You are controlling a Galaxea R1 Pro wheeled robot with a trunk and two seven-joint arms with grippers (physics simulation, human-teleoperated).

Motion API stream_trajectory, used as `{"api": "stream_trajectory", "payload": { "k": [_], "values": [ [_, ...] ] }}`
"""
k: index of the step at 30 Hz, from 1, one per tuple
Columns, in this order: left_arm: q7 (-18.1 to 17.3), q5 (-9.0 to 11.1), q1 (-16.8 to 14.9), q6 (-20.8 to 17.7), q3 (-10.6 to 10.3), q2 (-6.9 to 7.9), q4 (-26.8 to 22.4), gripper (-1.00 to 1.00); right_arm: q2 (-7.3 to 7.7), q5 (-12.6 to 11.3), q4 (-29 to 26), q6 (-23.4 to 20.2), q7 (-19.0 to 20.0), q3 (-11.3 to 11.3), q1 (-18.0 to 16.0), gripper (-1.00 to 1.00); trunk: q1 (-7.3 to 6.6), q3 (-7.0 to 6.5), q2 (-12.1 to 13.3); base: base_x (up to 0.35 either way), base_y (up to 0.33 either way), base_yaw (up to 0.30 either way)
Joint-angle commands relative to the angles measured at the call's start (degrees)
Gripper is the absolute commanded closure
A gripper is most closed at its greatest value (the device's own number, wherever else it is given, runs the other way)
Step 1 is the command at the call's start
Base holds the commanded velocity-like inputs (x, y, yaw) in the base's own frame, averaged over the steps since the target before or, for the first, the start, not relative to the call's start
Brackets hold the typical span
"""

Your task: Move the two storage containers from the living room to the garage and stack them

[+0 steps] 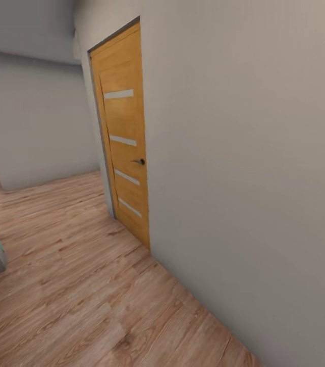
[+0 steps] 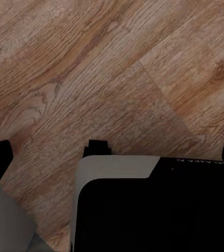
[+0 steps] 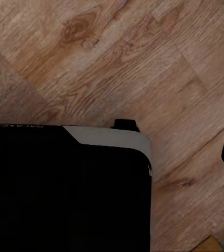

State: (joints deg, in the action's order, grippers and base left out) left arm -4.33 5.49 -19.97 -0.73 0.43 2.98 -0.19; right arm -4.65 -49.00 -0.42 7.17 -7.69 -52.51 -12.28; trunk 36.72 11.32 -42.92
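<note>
The robot is travelling over light wood plank flooring (image 1: 81, 285) beside a white wall (image 1: 244, 178), facing a closed wooden door (image 1: 124, 148) with four frosted strips, so hauling seems barely begun: no storage container is showing, and I cannot tell whether either claw is open or closed.

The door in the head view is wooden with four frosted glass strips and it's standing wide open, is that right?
Not quite. The door is wooden with four frosted glass strips, but it is shut, sitting flush in its frame in the white wall, as the head view shows.
</note>
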Motion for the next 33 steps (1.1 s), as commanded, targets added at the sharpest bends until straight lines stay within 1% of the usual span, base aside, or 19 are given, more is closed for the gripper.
{"api": "stream_trajectory", "payload": {
  "k": [1,33],
  "values": [
    [-0.2,0.6,0.0,-0.1,0.0,0.01,0.0,-1.0,-0.01,-0.5,0.0,0.1,-0.2,-0.5,0.0,-1.0,0.04,0.08,-0.1,0.321,0.0,0.27],
    [-0.2,0.6,-0.1,-0.2,0.0,0.03,0.0,-1.0,0.06,-0.5,0.0,0.1,-0.2,-0.5,0.0,-1.0,0.04,0.08,-0.1,0.322,0.0,0.27]
  ]
}}
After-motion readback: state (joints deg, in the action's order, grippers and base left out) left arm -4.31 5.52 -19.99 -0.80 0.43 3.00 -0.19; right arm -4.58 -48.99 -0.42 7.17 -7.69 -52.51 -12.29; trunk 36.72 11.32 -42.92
